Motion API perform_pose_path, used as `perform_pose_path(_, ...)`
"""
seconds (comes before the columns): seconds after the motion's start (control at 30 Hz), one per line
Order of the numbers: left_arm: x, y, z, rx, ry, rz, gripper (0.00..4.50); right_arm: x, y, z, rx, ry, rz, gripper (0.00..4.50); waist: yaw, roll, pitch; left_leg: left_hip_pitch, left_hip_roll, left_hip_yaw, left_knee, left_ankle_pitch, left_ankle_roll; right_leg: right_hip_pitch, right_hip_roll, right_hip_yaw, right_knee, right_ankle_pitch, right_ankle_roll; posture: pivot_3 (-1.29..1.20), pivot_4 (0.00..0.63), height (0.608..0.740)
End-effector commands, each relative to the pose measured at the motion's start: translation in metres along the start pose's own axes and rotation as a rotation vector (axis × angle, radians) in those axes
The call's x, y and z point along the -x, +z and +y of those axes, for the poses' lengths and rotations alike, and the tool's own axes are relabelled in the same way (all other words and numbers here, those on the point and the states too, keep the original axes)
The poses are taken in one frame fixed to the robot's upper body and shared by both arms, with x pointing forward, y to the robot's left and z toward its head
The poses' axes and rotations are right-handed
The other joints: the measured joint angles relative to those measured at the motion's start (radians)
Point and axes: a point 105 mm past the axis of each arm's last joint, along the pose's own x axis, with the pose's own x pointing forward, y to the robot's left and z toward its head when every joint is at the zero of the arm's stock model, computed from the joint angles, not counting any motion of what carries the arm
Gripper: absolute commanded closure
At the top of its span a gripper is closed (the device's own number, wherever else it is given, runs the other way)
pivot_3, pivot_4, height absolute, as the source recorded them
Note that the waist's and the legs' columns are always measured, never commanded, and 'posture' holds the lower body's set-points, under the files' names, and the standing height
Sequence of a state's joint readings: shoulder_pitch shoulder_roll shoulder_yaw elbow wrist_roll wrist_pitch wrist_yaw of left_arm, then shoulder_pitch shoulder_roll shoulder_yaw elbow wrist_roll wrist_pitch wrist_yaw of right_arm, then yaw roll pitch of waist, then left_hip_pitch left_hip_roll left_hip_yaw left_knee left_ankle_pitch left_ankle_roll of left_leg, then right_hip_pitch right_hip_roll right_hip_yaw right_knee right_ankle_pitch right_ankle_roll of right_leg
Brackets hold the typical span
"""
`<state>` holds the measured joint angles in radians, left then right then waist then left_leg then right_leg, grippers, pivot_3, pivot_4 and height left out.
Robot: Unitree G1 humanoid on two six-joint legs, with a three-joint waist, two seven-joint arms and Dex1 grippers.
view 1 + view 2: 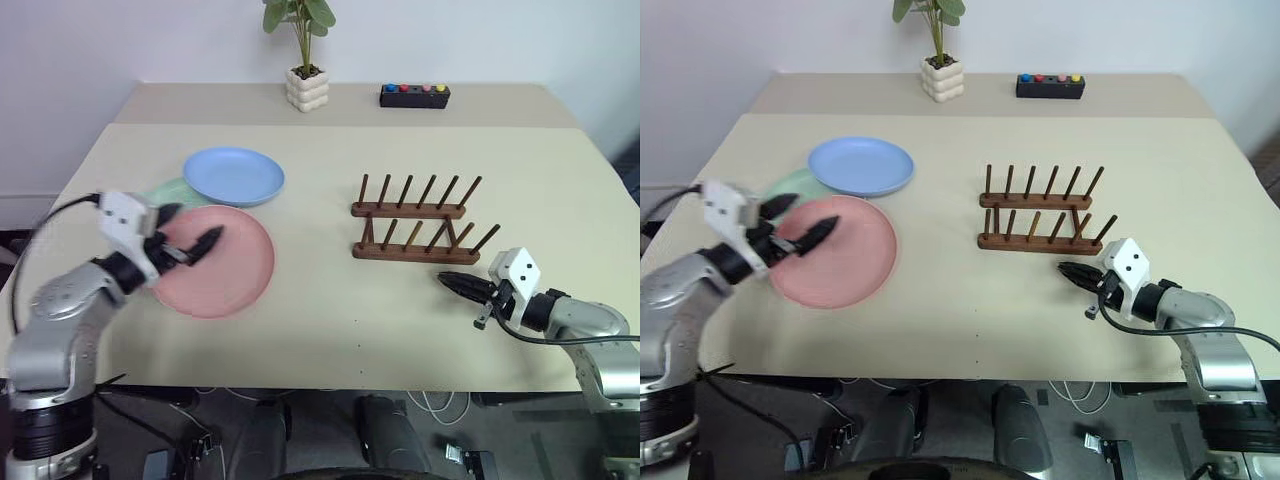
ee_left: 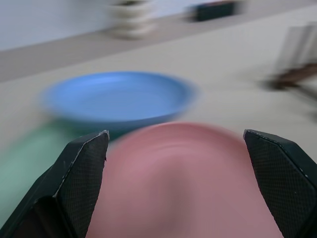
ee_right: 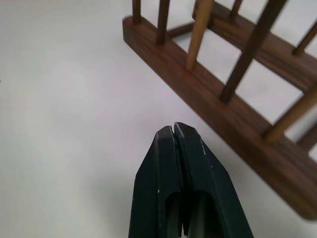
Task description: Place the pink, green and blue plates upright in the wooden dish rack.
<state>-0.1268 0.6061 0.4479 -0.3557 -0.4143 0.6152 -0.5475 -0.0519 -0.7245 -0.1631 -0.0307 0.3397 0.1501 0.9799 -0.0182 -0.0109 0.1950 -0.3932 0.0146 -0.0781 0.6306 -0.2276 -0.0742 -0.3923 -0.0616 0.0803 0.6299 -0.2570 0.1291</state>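
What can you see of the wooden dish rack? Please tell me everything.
The wooden dish rack is small and dark brown. It has two parallel base rails joined by a crosspiece, each with a row of thin pegs that lean slightly. It holds no plates. It stands on the beige table, to the right of the plates. The shut right gripper is near its front rail, not touching.

Beige table, white wall
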Motion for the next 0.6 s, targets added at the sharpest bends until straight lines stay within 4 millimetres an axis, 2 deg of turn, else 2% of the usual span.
perform_pose_path(0.03, 0.016, -0.001, 0.02, -0.021, 0.139, 0.042, 0.04, 0.002, 0.013, 0.005, -0.01, 0.077, -0.026, 4.5, 0.0, 0.0, 0.0, 0.0, 0.0, 0.0, 0.0, 0.0, 0.0, 0.0, 0.0, 0.0, 0.0, 0.0, 0.0, 0.0, 0.15, 0.73)
perform_pose_path(0.13, 0.02, -0.008, 0.018, -0.007, 0.144, 0.079, 0.04, 0.004, 0.02, 0.014, -0.032, 0.151, -0.031, 4.5, 0.0, 0.0, 0.0, 0.0, 0.0, 0.0, 0.0, 0.0, 0.0, 0.0, 0.0, 0.0, 0.0, 0.0, 0.0, 0.0, 0.15, 0.73)
perform_pose_path(0.27, 0.023, -0.033, 0.012, 0.031, 0.154, 0.203, 0.04, 0.001, 0.033, 0.021, 0.009, 0.212, -0.051, 4.5, -0.002, -0.002, 0.0, 0.0, 0.0, 0.0, 0.0, 0.0, 0.0, 0.0, 0.0, 0.0, 0.0, 0.0, 0.0, 0.0, 0.15, 0.73)
perform_pose_path(0.53, 0.015, -0.054, 0.002, 0.144, 0.151, 0.273, 0.04, -0.008, 0.028, 0.018, 0.029, 0.194, -0.061, 4.5, 0.0, -0.005, 0.001, 0.0, 0.0, 0.0, 0.0, 0.0, 0.0, -0.001, 0.0, 0.0, 0.0, 0.0, -0.001, 0.0, 0.15, 0.73)
perform_pose_path(0.6, 0.014, -0.06, -0.001, 0.155, 0.143, 0.282, 0.56, -0.007, 0.028, 0.019, 0.031, 0.193, -0.064, 4.5, -0.001, -0.005, 0.001, -0.001, 0.0, 0.0, -0.001, 0.0, 0.0, -0.001, 0.0, 0.0, 0.0, 0.0, -0.001, 0.0, 0.15, 0.73)
